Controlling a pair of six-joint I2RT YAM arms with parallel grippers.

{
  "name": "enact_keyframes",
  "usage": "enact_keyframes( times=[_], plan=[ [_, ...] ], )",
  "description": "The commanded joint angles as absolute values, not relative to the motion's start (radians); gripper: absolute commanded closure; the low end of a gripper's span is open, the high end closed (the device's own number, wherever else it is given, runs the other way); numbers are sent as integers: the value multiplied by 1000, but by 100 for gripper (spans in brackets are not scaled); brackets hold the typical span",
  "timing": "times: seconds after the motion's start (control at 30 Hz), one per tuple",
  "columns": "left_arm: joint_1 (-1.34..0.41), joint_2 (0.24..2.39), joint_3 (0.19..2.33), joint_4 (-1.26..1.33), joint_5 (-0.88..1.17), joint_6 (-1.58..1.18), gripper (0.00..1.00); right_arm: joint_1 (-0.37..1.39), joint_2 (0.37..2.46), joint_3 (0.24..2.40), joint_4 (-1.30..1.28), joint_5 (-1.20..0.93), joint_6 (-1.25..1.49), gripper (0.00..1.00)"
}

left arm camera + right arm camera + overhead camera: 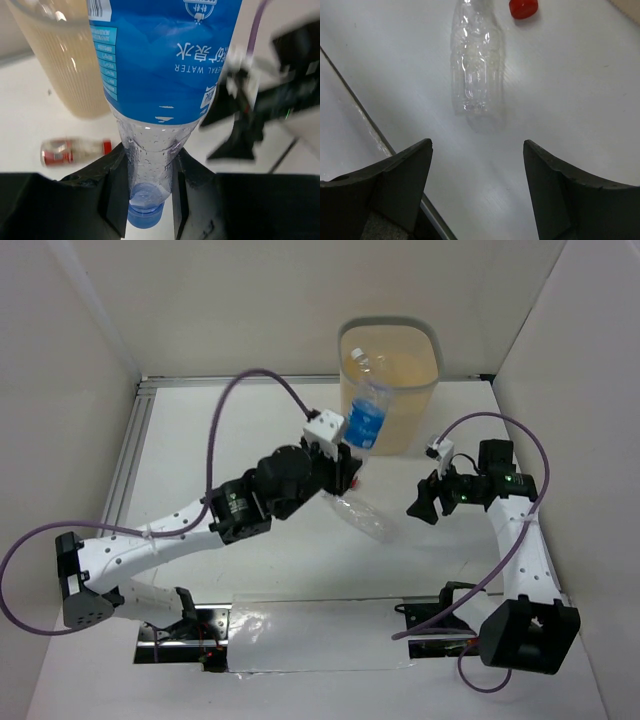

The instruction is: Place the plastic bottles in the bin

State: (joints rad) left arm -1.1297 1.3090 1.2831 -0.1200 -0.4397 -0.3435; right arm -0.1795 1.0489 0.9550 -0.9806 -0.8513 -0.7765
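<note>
**One held at the bin [418, 415], two on the desk [300, 570]**

The left claw [147, 200] is clenched on the neck of the blue-labelled bottle [368, 420], cap down, lifted before the bin's near wall. The right claw [477, 150] hangs released short of a clear bottle [475, 65] lying flat. A red-labelled bottle [75, 151] lies near the bin.

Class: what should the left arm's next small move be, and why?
Probably move slightly farther forward: the left gripper is shut on the blue-labelled clear plastic bottle, which seems level with the near wall of the tall beige meshed bin, not yet over its opening.
</note>
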Motion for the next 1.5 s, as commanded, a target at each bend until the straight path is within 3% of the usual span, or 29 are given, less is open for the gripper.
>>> enact_keyframes(
  times=[0.0,0.33,0.47,0.63,0.73,0.8,0.83,0.87,0.93,1.1,1.13,1.3,1.47],
  plan=[
    [-1037,1351,1396,53,-440,-330,65,-134,1045,904,-842,-781,-700,19],
    [-715,1689,1807,245,-123,-596,63,-107,1034,884,-778,-660,-660,18],
    [-675,1822,1934,270,-101,-675,63,-107,1016,884,-787,-650,-660,18],
    [-650,1985,2072,319,-81,-749,54,-120,1015,884,-776,-650,-646,17],
    [-650,2110,2209,273,-81,-730,43,-138,1025,884,-767,-660,-634,16],
    [-650,2185,2290,232,-90,-709,28,-138,1025,884,-755,-660,-620,14],
    [-650,2203,2310,221,-91,-709,15,-138,1025,884,-755,-660,-620,10],
    [-640,2215,2322,212,-91,-709,11,-138,1025,884,-764,-660,-620,7],
    [-640,2215,2322,212,-77,-709,4,-138,1025,884,-775,-675,-644,0],
    [-630,2099,2202,225,-58,-675,0,-81,1086,906,-763,-715,-644,0],
    [-640,2021,2077,236,-58,-646,0,-45,1110,907,-750,-715,-644,0],
    [-699,1702,1840,201,-109,-503,0,27,1196,928,-729,-692,-623,0],
    [-752,1344,1417,43,-190,-480,0,126,1272,948,-647,-611,-597,0]
  ],
)
